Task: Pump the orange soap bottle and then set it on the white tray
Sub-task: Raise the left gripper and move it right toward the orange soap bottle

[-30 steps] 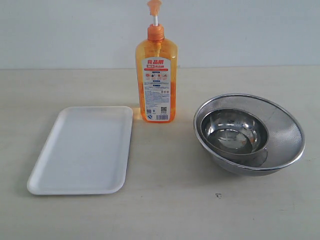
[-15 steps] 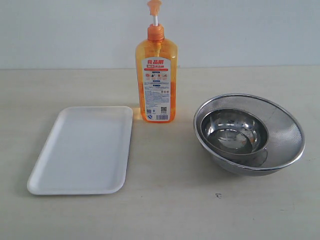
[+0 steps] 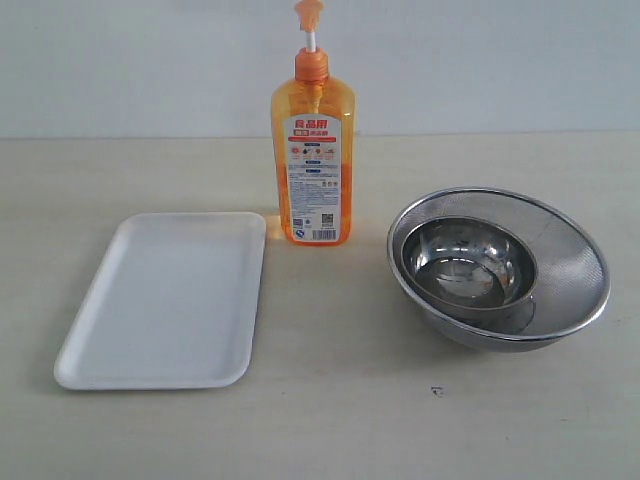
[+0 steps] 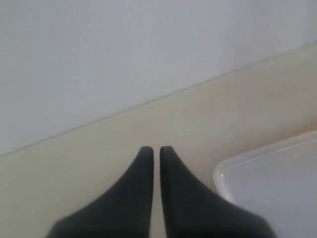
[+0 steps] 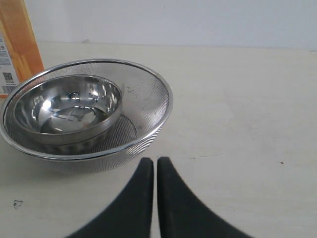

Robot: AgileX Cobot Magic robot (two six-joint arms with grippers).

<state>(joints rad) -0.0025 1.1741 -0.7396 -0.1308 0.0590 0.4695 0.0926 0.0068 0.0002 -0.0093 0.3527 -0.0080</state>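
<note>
The orange soap bottle point(image 3: 312, 165) stands upright at the back middle of the table, pump head up; one orange edge of it point(image 5: 19, 44) shows in the right wrist view. Left of it lies the white tray point(image 3: 165, 300), with a corner point(image 4: 267, 183) in the left wrist view. Neither arm appears in the exterior view. My left gripper point(image 4: 156, 148) is shut with nothing in it, hovering beside the tray's corner. My right gripper point(image 5: 155, 161) is also shut and empty, just short of the steel bowls.
A steel mesh bowl point(image 3: 565, 260) with a smaller steel bowl point(image 3: 468, 262) nested in it sits right of the bottle; both show in the right wrist view point(image 5: 148, 99). A pale wall rises behind the table.
</note>
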